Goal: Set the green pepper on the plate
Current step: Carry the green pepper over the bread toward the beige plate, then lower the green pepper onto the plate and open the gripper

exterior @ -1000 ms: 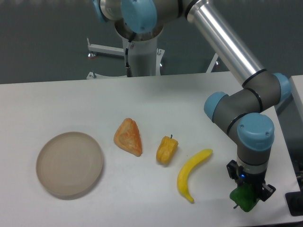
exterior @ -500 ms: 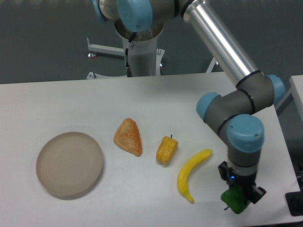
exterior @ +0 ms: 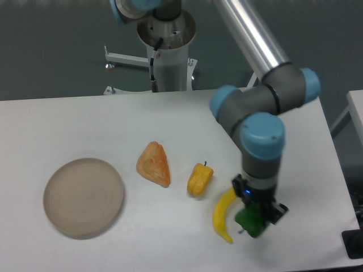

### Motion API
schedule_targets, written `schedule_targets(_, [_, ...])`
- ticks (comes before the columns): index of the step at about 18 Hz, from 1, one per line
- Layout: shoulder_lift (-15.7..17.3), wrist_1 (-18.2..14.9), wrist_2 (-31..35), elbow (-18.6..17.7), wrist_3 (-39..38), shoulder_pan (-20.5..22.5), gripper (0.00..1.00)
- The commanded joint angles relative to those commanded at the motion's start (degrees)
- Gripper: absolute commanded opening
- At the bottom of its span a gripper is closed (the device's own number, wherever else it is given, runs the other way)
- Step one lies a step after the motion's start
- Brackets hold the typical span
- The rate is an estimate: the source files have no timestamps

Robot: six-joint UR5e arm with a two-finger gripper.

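My gripper (exterior: 253, 218) is shut on the green pepper (exterior: 250, 222), a small glossy bright-green lump, and holds it well above the table at the front right, beside the banana's lower end. The plate (exterior: 84, 196), round, shallow and beige-tan, lies at the front left with nothing on it, far to the left of the gripper. The fingers are mostly hidden by the pepper and the wrist.
A yellow banana (exterior: 222, 212) lies right next to the held pepper, on its left. A yellow-orange pepper (exterior: 199, 179) and an orange wedge of food (exterior: 154, 164) lie between the gripper and the plate. The arm's base column (exterior: 169, 51) stands at the back.
The gripper has carried the green pepper leftwards from the table's front right corner, now overlapping the banana's right side. The other items have not moved.
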Motion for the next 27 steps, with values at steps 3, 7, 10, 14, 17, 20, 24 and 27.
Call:
schedule_targets(3, [3.5, -3.9, -1.4, -2.5, -6.2, -3.3, 0.40])
schedule_targets(7, [7.4, -3.9, -5.3, -7.8, -15.7, -7.0, 0.40])
schedule_targets(10, [8.7, -3.5, -8.4, -11.0, -23.0, -9.8, 0.40])
schedule_targets(14, [8.5, 2.0, -13.0, -13.3, -31.6, -13.3, 0.40])
schedule_targets(17, [7.9, 12.4, -13.0, -17.7, -34.1, -15.6, 0.40])
schedule_targets(20, [6.0, 14.5, -12.7, -18.8, -34.3, -17.1, 0.40])
schedule_targets(24, [4.3, 15.3, -13.0, -19.3, -35.7, -18.9, 0.40])
schedule_targets(27, [3.4, 17.0, -13.3, -19.8, -35.9, -20.2, 0.40])
